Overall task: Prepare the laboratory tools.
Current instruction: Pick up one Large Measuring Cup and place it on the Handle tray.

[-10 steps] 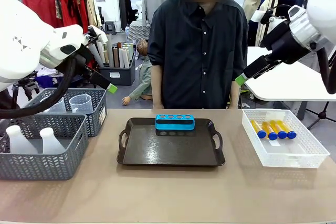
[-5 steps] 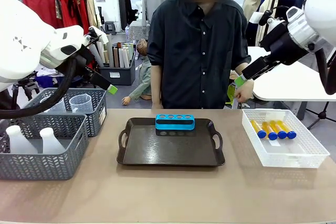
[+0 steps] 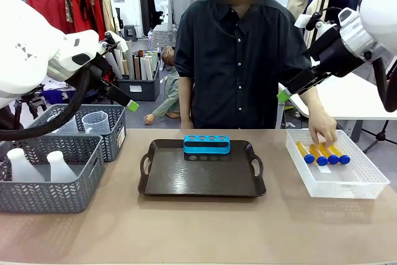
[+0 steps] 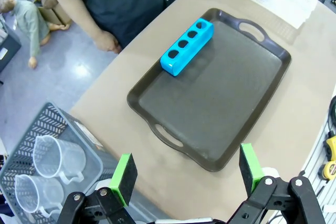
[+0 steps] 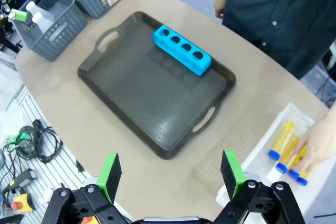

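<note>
The front camera looks across the table [image 3: 198, 234] at the person [image 3: 239, 60]. Both wrist cameras look down on the tray [image 4: 220, 98].

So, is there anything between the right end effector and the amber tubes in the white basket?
Yes: the person's hand reaches into the white basket and covers the far ends of the amber tubes. The right end effector hangs open, high above the table and apart from them. Nothing else visible stands between.

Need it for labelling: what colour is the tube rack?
Tube rack: blue, best in right wrist view.
</note>
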### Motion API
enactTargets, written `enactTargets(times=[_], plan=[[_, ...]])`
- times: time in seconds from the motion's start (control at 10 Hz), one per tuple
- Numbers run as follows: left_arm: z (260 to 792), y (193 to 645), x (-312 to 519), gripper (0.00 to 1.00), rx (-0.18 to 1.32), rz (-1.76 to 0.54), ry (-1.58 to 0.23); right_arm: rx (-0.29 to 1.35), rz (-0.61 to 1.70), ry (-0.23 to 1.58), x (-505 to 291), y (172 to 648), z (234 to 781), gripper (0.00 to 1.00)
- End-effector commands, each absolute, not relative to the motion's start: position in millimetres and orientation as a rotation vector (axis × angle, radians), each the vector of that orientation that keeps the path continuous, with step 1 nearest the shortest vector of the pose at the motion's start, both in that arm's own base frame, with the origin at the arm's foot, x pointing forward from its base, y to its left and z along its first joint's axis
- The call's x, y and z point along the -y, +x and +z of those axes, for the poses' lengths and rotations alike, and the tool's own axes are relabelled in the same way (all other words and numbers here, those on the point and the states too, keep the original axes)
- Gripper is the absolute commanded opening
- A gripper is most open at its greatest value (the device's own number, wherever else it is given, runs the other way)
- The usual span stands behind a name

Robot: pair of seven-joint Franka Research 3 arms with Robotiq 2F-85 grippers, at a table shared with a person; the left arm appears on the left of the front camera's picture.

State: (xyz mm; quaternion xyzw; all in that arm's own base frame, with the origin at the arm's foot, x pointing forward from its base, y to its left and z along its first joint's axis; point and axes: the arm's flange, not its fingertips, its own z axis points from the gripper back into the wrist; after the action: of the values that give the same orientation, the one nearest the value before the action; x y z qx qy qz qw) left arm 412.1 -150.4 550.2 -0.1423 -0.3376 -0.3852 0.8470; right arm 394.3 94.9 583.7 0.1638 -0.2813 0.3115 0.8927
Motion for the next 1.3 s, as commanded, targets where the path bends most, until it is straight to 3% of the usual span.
enactTargets(times=[0.0,0.5,0.9,1.2], plan=[[550,412,150,1.00,0.707,-0.815,-0.305,0.583,0.645,0.345,-95,394,584,1.00],[550,412,150,1.00,0.712,-0.812,-0.300,0.583,0.645,0.345,-95,394,584,1.00],[589,430,110,1.00,0.603,-0.637,0.003,0.583,0.645,0.345,-95,394,584,1.00],[575,467,39,1.00,0.528,-0.432,0.073,0.583,0.645,0.345,-95,394,584,1.00]])
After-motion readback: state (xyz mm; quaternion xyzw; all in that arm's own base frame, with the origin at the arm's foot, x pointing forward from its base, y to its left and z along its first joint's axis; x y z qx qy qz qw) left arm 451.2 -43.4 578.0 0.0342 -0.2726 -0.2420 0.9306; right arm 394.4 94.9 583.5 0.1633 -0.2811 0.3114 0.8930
